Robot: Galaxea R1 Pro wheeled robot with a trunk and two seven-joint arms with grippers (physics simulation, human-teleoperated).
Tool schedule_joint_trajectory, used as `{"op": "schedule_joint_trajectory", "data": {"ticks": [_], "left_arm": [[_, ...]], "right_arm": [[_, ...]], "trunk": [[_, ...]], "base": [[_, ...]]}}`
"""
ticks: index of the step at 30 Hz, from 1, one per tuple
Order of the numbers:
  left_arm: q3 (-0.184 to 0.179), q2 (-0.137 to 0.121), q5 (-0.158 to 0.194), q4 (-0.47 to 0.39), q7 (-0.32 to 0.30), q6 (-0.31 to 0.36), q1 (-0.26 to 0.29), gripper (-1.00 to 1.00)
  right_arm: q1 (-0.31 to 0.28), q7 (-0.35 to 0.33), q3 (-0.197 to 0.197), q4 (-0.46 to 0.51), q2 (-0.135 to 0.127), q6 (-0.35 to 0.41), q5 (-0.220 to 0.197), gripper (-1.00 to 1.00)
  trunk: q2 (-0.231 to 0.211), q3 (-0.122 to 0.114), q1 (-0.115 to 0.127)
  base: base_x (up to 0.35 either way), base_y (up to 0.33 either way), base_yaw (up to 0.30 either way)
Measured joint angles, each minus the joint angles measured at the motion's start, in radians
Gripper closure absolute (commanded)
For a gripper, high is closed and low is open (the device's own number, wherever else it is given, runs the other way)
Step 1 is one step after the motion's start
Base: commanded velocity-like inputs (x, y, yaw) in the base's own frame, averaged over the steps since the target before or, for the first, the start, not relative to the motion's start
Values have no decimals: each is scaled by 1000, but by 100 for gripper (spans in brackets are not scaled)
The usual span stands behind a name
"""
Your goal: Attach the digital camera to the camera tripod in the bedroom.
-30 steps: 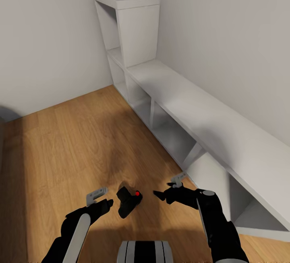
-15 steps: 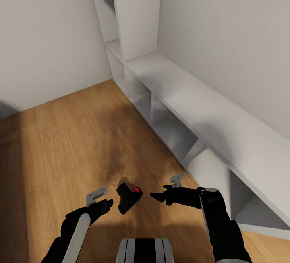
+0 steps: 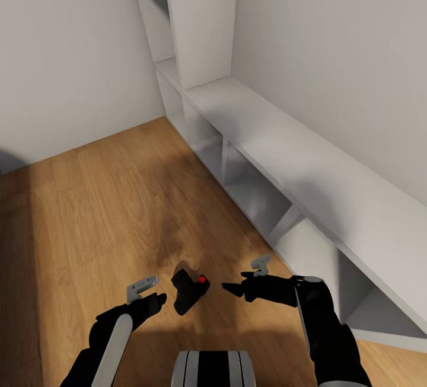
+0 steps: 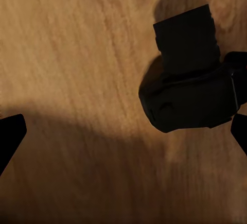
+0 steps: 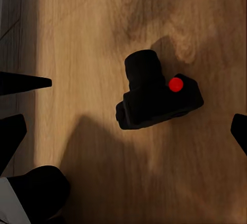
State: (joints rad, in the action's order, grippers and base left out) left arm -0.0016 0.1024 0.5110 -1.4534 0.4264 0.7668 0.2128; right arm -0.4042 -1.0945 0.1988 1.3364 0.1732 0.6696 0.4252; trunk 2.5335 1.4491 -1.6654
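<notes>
Grippers hang low over the wood plank floor (image 3: 89, 209), one on each side of the digital camera (image 3: 188, 290). The left gripper (image 3: 148, 293) is spread wide: in the left wrist view one dark fingertip sits at each edge of the frame, with the digital camera between them, close to the right one, and nothing gripped. Whether the finger nearest the camera touches its body cannot be told. The right gripper (image 3: 246, 277) is also spread apart and holds nothing; its fingertips lie at opposite edges of the right wrist view, with the camera in between and clear of both.

The digital camera (image 5: 154, 98) lies on the floor between the two grippers, nearer the left one in the head view. Its red dot (image 5: 176, 84) faces upward. The short lens (image 5: 144, 67) points away from the robot and a little to its left, along the floor, and the body's long axis runs roughly crosswise between the grippers.

White cube shelving (image 3: 284, 162) runs along the wall to the robot's right, stepping up to a taller unit in the corner.
</notes>
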Motion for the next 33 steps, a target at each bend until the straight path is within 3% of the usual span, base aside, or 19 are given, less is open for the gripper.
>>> {"op": "schedule_joint_trajectory", "data": {"ticks": [13,18,24,28,33], "left_arm": [[-4,-10,1,6,-5,-2,0,-100],[-31,-29,0,11,-16,-4,0,-100],[-135,-95,-1,14,-40,-11,0,-100],[-230,-177,-3,13,-56,-22,0,-100],[-254,-216,-10,13,-59,-25,0,-100]], "right_arm": [[0,8,16,6,0,-3,6,-100],[0,9,20,6,0,-2,7,-100],[0,10,24,7,0,-2,7,-100],[0,8,25,8,0,2,7,-100],[0,6,26,7,0,5,7,-100]], "trunk": [[0,0,0],[0,0,0],[0,0,0],[0,0,0],[0,0,0]], "base": [[0,0,0],[0,0,0],[0,0,0],[0,0,0],[0,0,0]]}}
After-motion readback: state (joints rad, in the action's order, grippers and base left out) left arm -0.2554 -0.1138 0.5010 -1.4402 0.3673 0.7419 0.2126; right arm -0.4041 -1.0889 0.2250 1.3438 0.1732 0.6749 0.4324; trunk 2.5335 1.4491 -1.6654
